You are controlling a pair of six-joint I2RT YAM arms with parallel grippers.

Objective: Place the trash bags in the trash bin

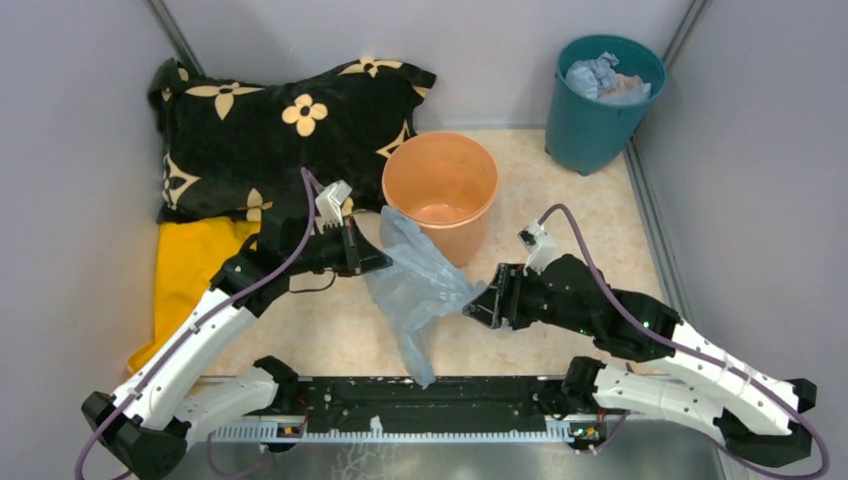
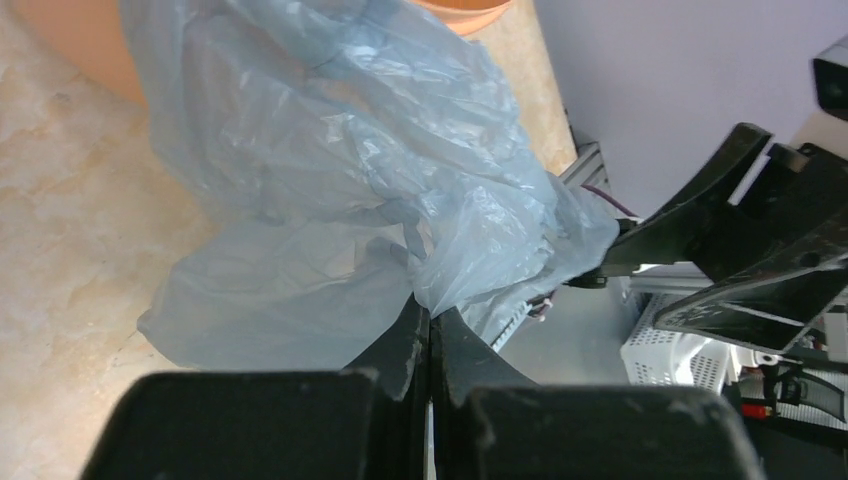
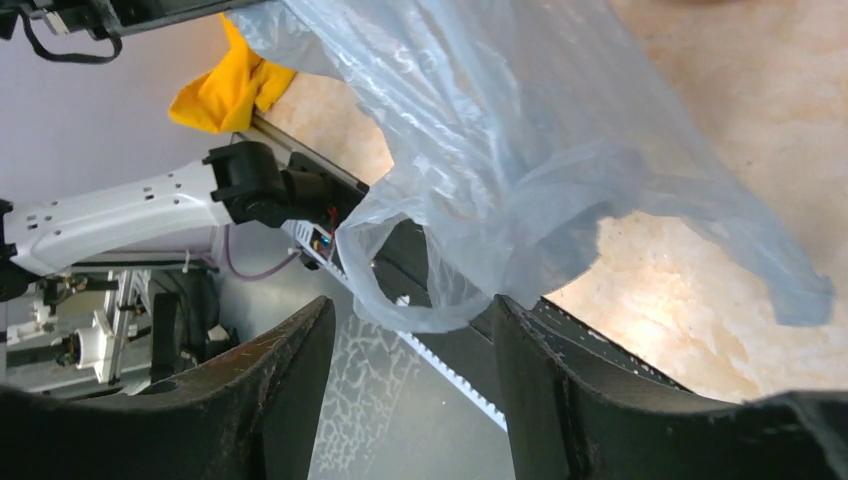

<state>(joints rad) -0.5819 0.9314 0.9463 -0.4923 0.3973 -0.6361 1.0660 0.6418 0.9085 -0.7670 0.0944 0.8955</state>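
Hanging pinched in left tool [image 2: 430, 325], trash bag [image 1: 415, 290] reaches spread right tool [image 3: 412, 310].

One trash bag [image 1: 415, 285]; one trash bin [image 1: 463, 242]; one teal bucket [image 1: 590, 135]; one pillow [image 1: 260, 130]; one cloth [image 1: 190, 270].

Soft, even light is falling from overhead, and only faint shadows are lying on the worktop [image 1: 330, 330]. The blue bag [image 1: 415, 285] is catching small white glints along its creases. Close to my wrist lenses, my left pincer [image 2: 430, 318] and right pincer [image 3: 412, 308] are showing dark and slightly blurred, without detail.
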